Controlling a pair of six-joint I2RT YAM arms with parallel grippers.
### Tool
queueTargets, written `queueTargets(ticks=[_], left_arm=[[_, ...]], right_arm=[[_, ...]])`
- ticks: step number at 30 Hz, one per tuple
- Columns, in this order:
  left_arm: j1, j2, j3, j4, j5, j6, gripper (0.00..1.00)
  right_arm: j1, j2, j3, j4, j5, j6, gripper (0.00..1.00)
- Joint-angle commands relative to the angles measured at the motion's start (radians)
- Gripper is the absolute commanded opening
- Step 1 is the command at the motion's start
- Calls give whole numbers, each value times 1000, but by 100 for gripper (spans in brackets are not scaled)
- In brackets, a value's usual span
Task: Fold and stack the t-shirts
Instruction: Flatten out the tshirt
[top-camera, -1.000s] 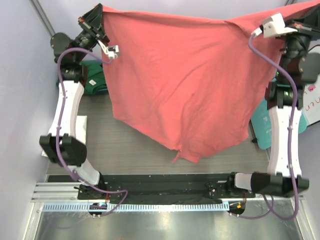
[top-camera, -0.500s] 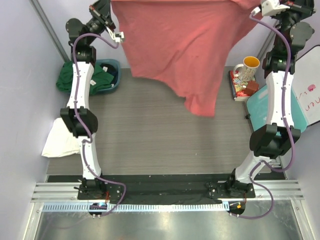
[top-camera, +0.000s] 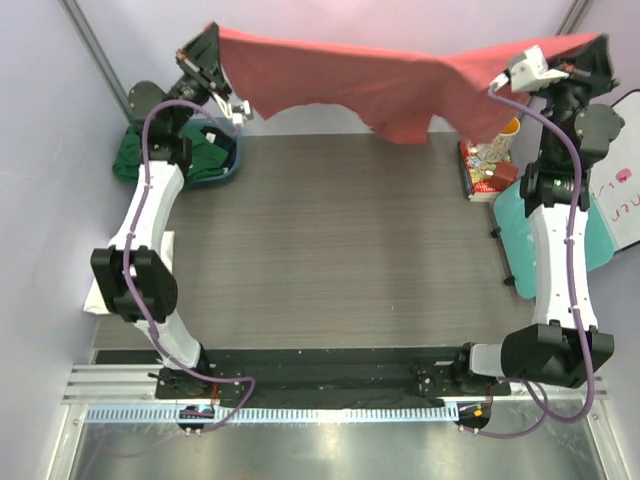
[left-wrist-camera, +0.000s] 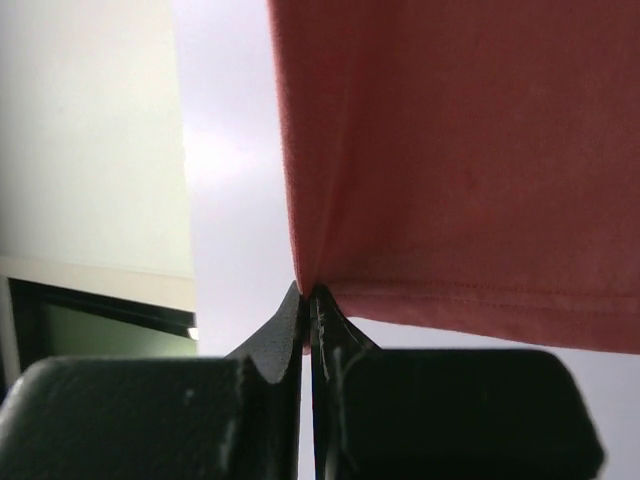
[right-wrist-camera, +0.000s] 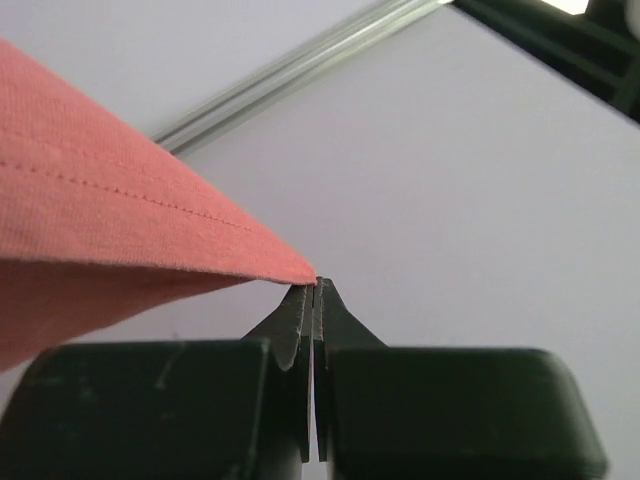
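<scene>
Cloth of the coral-red t-shirt (top-camera: 380, 85) hangs in the air as a taut band above the far edge of the counter (top-camera: 340, 260), one lobe sagging lowest near the middle of that edge. The left end effector (left-wrist-camera: 308, 295) is clenched on a hemmed corner, and the right end effector (right-wrist-camera: 316, 285) is pinched tight on the opposite corner. A second ago the shirt spread broadly over most of the counter. It then swung back, and now shows only as a narrow strip. I judge this a fling to lay it flat, with its folding not yet begun and the stack started by the folded white t-shirt.

At the counter's far left corner the dark green t-shirt (top-camera: 145, 160) spills from a teal tub (top-camera: 232, 172). The white t-shirt (top-camera: 92, 302) lies at the counter's left edge, partly behind the left arm. A mug (top-camera: 505, 135) and books (top-camera: 480, 172) stand at the far right corner, right under the cloth's right end, where a low pass might catch them.
</scene>
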Motion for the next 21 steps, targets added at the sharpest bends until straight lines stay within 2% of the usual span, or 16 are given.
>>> queueTargets(ticks=[1,2,4,5,6,7,8,9,12,15,16,19,21], left_arm=[[-14,-173,-265,-34,6,0,0],[-14,-211,-386,-89,48,22,0],[-12,-303,-498,-221,95,21,0],[-14,-403,-576,-443,108,32,0],[-11,-447,-597,-626,150,132,0],[-3,-478,-600,-771,165,177,0],[-2,-520,-598,-1005,176,196,0],[-2,-533,-597,-1093,196,232,0],[6,-532,-589,-1340,207,338,0],[6,-480,-560,-1521,193,424,0],[8,-464,-537,-1569,175,503,0],[6,-415,-516,-1700,146,597,0],[8,-404,-520,-1745,126,643,0]], right_arm=[[18,-109,-122,-256,-43,68,1],[21,-129,-177,-372,-120,61,1],[24,-179,-208,-507,-187,52,1],[29,-185,-199,-670,-219,47,1],[31,-188,-199,-736,-265,44,1],[29,-183,-200,-796,-281,35,1],[29,-177,-200,-904,-298,15,1],[31,-176,-203,-946,-322,3,1],[29,-130,-191,-1127,-376,-77,1],[29,-58,-147,-1320,-416,-172,1],[34,-36,-134,-1435,-414,-209,1],[41,47,-105,-1582,-388,-292,1],[46,74,-110,-1611,-382,-303,1]])
